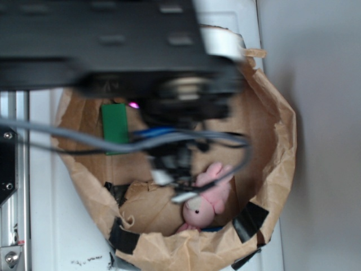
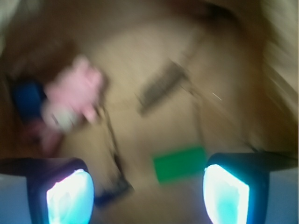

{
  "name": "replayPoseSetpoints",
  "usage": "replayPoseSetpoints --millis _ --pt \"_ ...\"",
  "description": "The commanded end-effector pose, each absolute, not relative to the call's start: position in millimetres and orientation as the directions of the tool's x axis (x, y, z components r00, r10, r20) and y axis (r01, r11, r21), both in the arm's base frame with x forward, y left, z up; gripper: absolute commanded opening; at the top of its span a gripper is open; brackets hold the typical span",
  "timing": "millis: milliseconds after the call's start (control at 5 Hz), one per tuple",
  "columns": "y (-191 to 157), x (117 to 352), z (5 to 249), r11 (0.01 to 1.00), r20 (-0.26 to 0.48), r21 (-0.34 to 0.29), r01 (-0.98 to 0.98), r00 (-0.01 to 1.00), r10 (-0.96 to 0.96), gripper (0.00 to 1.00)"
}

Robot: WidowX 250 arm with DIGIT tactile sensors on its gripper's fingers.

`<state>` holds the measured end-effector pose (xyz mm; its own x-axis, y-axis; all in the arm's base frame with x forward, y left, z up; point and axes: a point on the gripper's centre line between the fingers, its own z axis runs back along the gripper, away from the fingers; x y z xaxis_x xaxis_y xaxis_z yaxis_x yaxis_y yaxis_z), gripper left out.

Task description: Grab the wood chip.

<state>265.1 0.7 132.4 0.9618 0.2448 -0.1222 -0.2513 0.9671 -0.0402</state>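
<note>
Count: one wood chip (image 2: 161,87), one green block (image 2: 180,163), one pink plush bunny (image 2: 74,100), one blue object (image 2: 27,99) beside the bunny, one gripper (image 2: 148,196).
Wood chip: appeared in the wrist view only, a dark, blurred, slanted sliver on the brown paper, above the green block and to the right of the bunny, apart from both.
Gripper: stood wide, its two lit fingers (image 2: 70,196) far apart at the bottom corners of the wrist view, nothing between them but paper, a black tape patch and the near edge of the block.
Exterior view only: the black arm (image 1: 113,45) with its grey cables (image 1: 67,135) crossed over the bag and hid the chip; black tape patches (image 1: 251,220) sat on the bag's rim.
Both views: the bunny (image 1: 206,197) and the green block (image 1: 115,125) showed in each.
Surface: a crumpled brown paper bag (image 1: 276,141), rolled open like a bowl, held everything.
Room: white table (image 1: 51,226) under the bag, a pale grey wall (image 1: 321,113) on the right.
Sharpness: the wrist view was heavily blurred.
</note>
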Motion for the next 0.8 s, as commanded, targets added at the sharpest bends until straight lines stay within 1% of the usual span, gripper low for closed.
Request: replayPoseSetpoints --millis 0,400,600 --pt "-13.3 276.6 171.0 0.972 -0.052 -0.136 -0.191 0.981 0.185 1.00" --pt "-13.3 276.6 171.0 0.972 -0.052 -0.136 -0.191 0.981 0.185 1.00" --pt "-3.2 267.5 145.6 0.962 -0.012 -0.164 -0.218 0.976 0.220 1.00"
